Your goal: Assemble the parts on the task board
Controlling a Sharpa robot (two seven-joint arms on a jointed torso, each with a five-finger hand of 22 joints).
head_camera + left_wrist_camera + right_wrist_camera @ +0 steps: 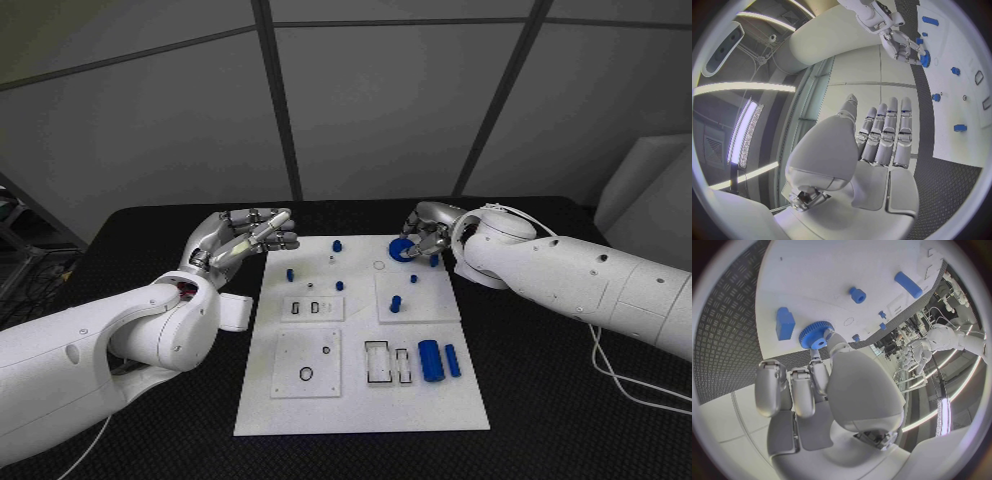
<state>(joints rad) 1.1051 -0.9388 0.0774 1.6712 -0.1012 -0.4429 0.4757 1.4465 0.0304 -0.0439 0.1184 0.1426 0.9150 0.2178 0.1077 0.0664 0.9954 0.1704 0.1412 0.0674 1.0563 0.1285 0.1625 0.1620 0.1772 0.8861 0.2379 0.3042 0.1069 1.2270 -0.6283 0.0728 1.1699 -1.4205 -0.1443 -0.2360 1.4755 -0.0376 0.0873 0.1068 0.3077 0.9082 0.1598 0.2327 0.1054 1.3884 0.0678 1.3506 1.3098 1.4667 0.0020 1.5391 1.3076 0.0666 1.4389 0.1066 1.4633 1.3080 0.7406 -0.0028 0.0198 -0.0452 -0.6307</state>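
- Board lay at lower centre, blue cylinders on it.
- Left hand, upper left, stood empty, fingers straight.
- Right hand pinched a gear.

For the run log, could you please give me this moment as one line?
left hand: open, off the task board | right hand: fingertips on blue gear at far edge | large blue cylinder: lying loose

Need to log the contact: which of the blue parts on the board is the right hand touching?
The blue gear at the task board's far right corner. The right hand has its fingertips on it; it is the toothed, round one. The other blue parts lie untouched.
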